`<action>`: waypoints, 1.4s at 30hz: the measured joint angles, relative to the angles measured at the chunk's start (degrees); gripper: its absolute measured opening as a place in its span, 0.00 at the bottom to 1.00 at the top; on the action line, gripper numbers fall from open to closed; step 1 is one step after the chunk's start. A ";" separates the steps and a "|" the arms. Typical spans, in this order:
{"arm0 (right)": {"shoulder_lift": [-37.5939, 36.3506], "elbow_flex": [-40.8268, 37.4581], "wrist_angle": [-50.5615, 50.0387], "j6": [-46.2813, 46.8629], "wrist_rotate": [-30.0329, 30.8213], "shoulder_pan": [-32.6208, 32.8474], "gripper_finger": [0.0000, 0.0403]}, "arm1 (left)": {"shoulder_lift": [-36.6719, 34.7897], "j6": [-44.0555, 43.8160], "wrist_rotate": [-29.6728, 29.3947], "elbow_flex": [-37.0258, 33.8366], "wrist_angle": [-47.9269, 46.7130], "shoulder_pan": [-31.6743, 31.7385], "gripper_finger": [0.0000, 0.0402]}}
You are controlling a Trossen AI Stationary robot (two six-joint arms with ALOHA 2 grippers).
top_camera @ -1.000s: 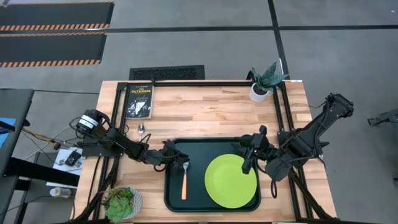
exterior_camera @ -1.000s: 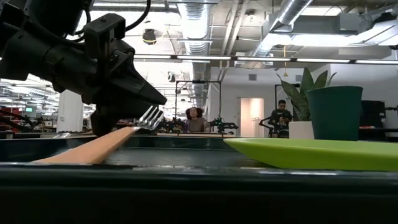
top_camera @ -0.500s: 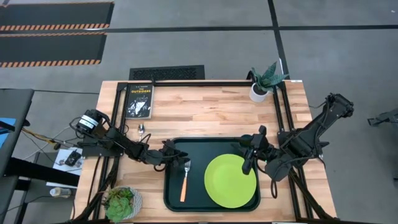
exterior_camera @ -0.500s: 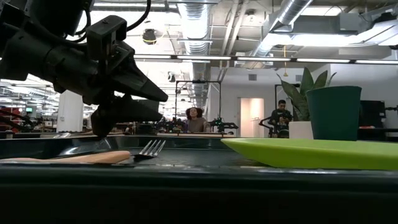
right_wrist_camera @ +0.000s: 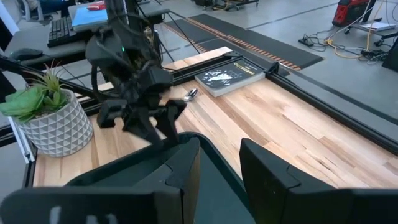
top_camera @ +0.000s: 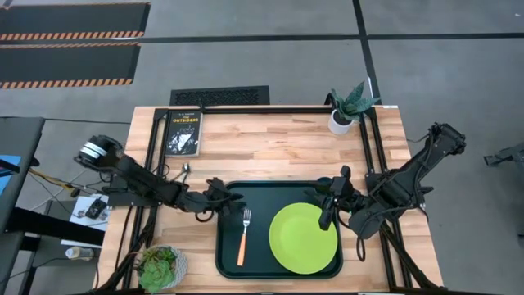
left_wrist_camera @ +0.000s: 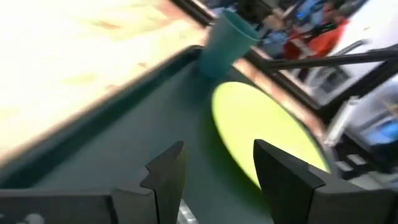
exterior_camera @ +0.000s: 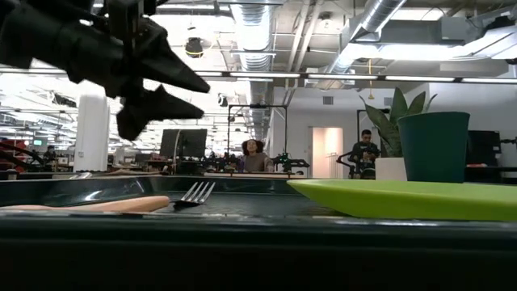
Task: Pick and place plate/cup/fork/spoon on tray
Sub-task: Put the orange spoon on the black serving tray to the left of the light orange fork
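Note:
The dark green tray (top_camera: 262, 250) lies at the table's near middle. The lime-green plate (top_camera: 304, 239) lies flat in its right half. The fork (top_camera: 242, 238) lies flat in its left half, tines toward the far edge. The teal cup (left_wrist_camera: 227, 37) stands upright by the tray's far rim beside the plate; in the high view my right arm hides it. The spoon (top_camera: 186, 170) lies on the wood left of the tray. My left gripper (top_camera: 225, 195) is open and empty above the tray's far left corner. My right gripper (top_camera: 326, 205) is open over the plate's far edge.
A black book (top_camera: 183, 131) lies at the far left. A plant in a white pot (top_camera: 348, 106) stands at the far right corner. A succulent in a patterned pot (top_camera: 161, 266) stands at the near left. Bare wood lies beyond the tray's far rim. People sit in the room behind.
My left gripper has let go of the fork, then risen and drawn back a little toward the table's far left. The fork, tilted a second ago, has dropped flat onto the tray. My right arm has kept still.

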 joint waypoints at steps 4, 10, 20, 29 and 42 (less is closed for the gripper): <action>0.00 0.00 -0.07 -0.04 0.00 0.00 0.33 | -11.28 -4.62 -7.13 2.15 -26.74 0.10 0.44; 0.00 0.00 -0.24 -0.11 0.02 -0.08 0.33 | -20.56 -16.20 -14.62 8.03 -66.43 2.37 0.44; 0.00 0.00 -0.24 -0.10 -0.02 -1.60 0.33 | -17.42 -28.51 -8.91 8.13 -90.63 13.60 0.44; 0.00 -0.02 -0.28 -0.11 -0.21 -1.93 0.33 | -6.67 -25.13 -5.98 8.15 -91.43 20.93 0.44; 0.00 -0.02 -0.28 -0.38 -2.12 -1.93 0.33 | 1.39 -27.00 -3.15 8.02 -86.31 20.55 0.43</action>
